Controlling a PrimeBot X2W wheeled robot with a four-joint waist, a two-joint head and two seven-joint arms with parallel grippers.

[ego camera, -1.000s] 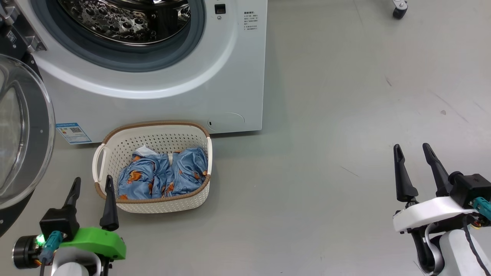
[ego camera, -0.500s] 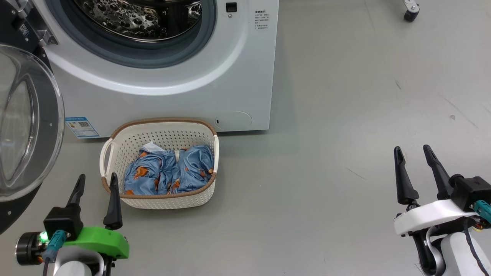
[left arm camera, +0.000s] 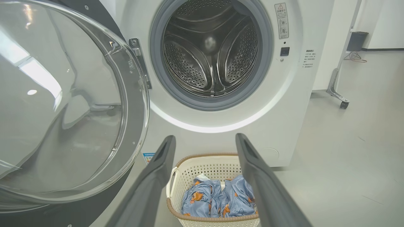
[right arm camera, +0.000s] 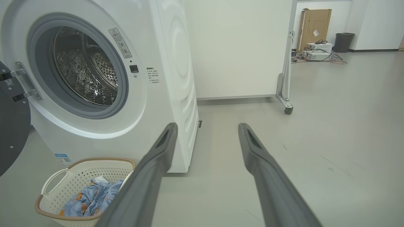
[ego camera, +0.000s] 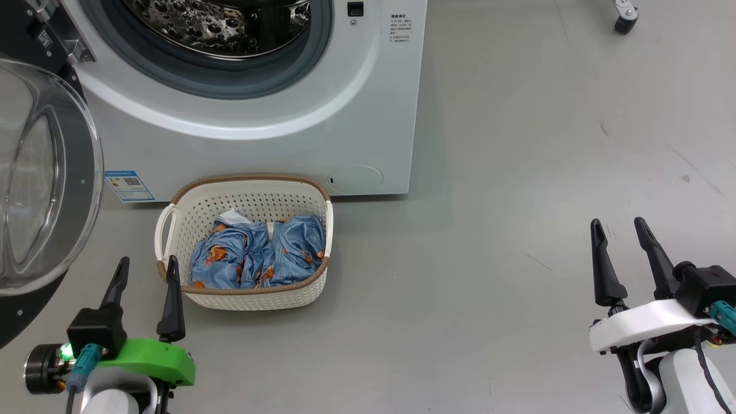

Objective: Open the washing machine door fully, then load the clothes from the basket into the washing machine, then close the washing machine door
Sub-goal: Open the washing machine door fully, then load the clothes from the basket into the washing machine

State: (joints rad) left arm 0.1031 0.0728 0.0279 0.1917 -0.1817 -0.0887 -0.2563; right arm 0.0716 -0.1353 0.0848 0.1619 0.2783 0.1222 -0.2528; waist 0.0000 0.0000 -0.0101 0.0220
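Laundry sits ready on the grey floor [ego camera: 517,172]: one cream perforated basket [ego camera: 253,300] with a brown woven rim stands just in front of the white washing machine [ego camera: 276,149], below its round opening. Inside the basket lie the clothes [ego camera: 259,261], shiny light-blue satin with small orange figures and a scrap of white trim at the back. They look like two bundles side by side, though the folds make the count unsure.

One washing machine door [ego camera: 40,172] is swung wide out on the robot's left, its clear glass bowl bulging inside a black rim, hung on one metal hinge [left arm camera: 140,63]. The steel drum [left arm camera: 210,53], ringed by a grey gasket [left arm camera: 157,72], stands exposed with three raised ribs. One blue label sticker [ego camera: 129,185] is low on the washer's front, left of the basket.

Left claw [ego camera: 148,269] hovers with its two dark fingers apart, gripping nothing. In the head view its right finger overlaps the basket's near left corner, and the open door hangs just beside it on the left. Right claw [ego camera: 617,223] is well apart from the basket over bare floor, fingers likewise spread and holding nothing.

Beyond the washer stands one white wheeled partition [right arm camera: 240,47] with a caster [right arm camera: 288,110]. Farther off are one cardboard box [right arm camera: 315,23] and one dark bin [right arm camera: 343,42].
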